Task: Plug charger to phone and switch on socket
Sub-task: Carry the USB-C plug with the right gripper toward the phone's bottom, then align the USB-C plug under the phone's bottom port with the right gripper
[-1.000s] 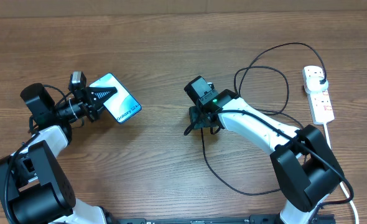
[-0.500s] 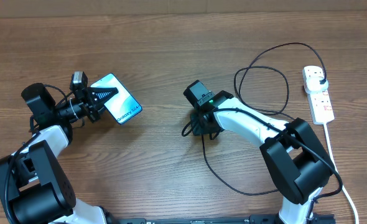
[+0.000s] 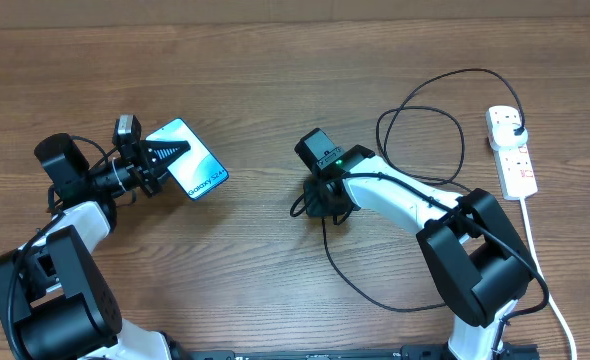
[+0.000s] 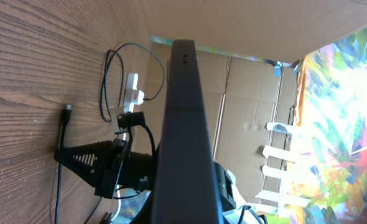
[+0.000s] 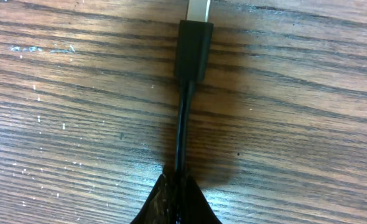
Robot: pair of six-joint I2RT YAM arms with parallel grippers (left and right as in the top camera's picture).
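The phone [image 3: 193, 163], its blue screen lit, is held off the table at the left with my left gripper [image 3: 168, 152] shut on its edge. In the left wrist view the phone [image 4: 183, 124] shows edge-on as a dark bar. The charger's black cable [image 3: 347, 275] loops across the right half of the table to a white plug [image 3: 516, 127] seated in the white socket [image 3: 515, 165]. At mid-table my right gripper [image 3: 312, 206] points down at the wood. In the right wrist view, it [image 5: 178, 182] is shut on the cable [image 5: 182, 127] just behind the small connector [image 5: 193, 46].
The socket's white cord [image 3: 541, 265] runs down the right edge toward the right arm's base. Loose cable loops [image 3: 420, 105] lie between the right arm and the socket. Cardboard walls [image 4: 252, 99] stand beyond the table.
My right gripper has closed onto the charger cable and moved slightly lower. The left arm and the phone have not moved.
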